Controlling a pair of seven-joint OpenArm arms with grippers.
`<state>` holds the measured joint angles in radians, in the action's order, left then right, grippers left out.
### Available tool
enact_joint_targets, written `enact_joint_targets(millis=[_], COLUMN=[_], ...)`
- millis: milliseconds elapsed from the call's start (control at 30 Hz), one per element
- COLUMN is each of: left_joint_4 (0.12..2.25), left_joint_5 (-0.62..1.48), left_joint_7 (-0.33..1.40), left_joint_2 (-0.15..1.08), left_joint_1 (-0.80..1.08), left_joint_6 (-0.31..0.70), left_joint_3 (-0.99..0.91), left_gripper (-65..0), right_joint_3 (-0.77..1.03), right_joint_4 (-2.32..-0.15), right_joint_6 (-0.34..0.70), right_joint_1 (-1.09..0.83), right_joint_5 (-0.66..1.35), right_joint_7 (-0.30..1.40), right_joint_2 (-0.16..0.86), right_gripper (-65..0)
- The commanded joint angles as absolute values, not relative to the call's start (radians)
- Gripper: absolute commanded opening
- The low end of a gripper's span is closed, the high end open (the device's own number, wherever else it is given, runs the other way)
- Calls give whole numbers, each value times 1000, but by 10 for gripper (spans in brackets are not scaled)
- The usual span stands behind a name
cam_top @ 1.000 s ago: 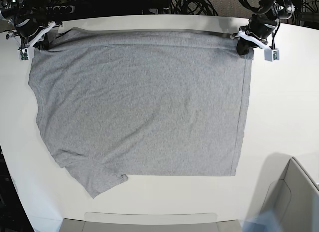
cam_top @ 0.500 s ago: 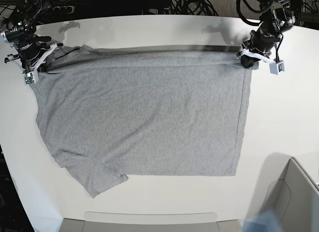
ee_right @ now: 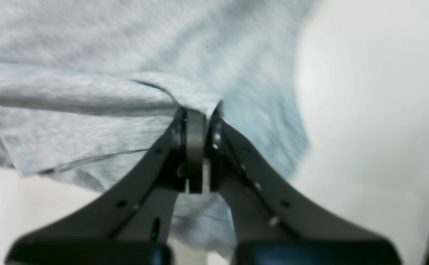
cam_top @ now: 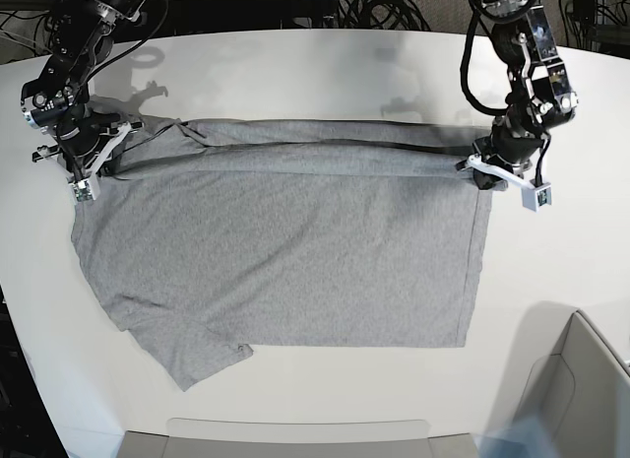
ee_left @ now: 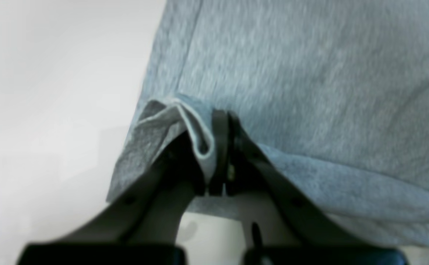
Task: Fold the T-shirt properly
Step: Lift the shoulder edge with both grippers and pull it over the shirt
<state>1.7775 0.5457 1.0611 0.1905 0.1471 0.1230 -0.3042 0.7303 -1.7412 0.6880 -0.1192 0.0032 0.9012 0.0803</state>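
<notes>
The heather-grey T-shirt [cam_top: 285,251] lies spread on the white table [cam_top: 295,74], plain side up, no lettering showing. Its far edge is lifted and stretched into a taut roll between my two grippers. My left gripper [cam_top: 484,172], on the base view's right, is shut on the shirt's hem corner; the left wrist view shows its fingertips [ee_left: 220,147] pinching bunched fabric [ee_left: 310,92]. My right gripper [cam_top: 94,163], on the left, is shut on the shirt's other far corner; the right wrist view shows its fingertips [ee_right: 196,121] clamped on a fold of cloth [ee_right: 89,92].
A grey bin [cam_top: 576,389] stands at the front right corner. A grey tray edge [cam_top: 295,438] runs along the front. Black cables [cam_top: 374,5] lie behind the table's far edge. One sleeve [cam_top: 187,355] points toward the front left.
Both grippers have pulled the shirt's far edge toward the front, away from the table's back edge. The lifted edge now hangs over the shirt's body.
</notes>
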Motion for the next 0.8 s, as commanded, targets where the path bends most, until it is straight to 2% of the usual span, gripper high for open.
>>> enact_joint_targets(millis=[0, 167, 633, 767], left_joint_4=[1762, 1690, 1564, 1546], left_joint_5=[545, 545, 545, 545], left_joint_7=[1047, 1044, 1035, 1035], left_joint_2=[199, 202, 203, 203], left_joint_1=[122, 59, -70, -94], left_joint_6=[122, 122, 124, 124], left_joint_3=[-303, -302, -302, -302], left_gripper=[-650, -650, -650, -650], right_joint_3=[723, 700, 702, 700], right_joint_4=[-1738, -1681, -1675, -1606], right_joint_6=[698, 698, 698, 698], right_joint_1=[-108, -88, 96, 137], right_joint_5=[13, 13, 4, -21], right_joint_7=[862, 806, 809, 806], right_joint_2=[99, 108, 143, 153], right_gripper=[-650, -650, -650, -650])
